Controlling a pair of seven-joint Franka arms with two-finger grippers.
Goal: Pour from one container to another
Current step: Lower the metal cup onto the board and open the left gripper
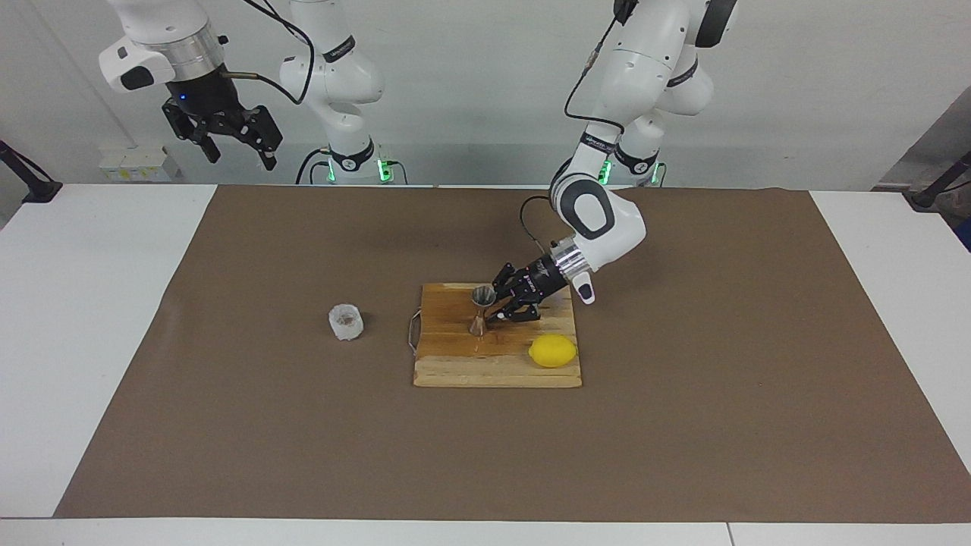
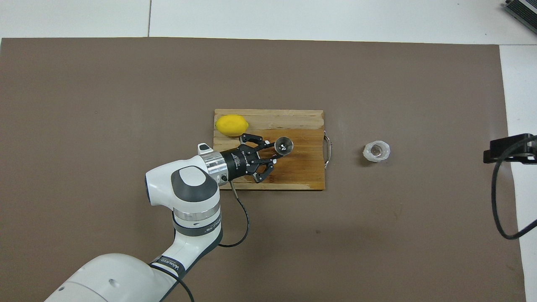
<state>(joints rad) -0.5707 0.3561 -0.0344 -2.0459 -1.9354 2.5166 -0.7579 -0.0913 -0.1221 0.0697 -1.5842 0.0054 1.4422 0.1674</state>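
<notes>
The steel jigger (image 1: 481, 309) stands upright on the wooden cutting board (image 1: 455, 365); it also shows in the overhead view (image 2: 284, 145). My left gripper (image 1: 498, 309) is low over the board, tilted down, its open fingers right beside the jigger's waist; I cannot tell if they touch it. It shows in the overhead view (image 2: 272, 152) too. The translucent whitish cup (image 1: 346, 321) stands on the brown mat beside the board, toward the right arm's end, also in the overhead view (image 2: 376, 151). My right gripper (image 1: 227, 136) waits, raised high and open, away from both.
A yellow lemon (image 1: 552, 350) lies on the board's corner farther from the robots, beside the left gripper (image 2: 231, 125). The board (image 2: 302, 178) has a metal handle (image 2: 327, 149) facing the cup. A brown mat (image 1: 683, 425) covers the table.
</notes>
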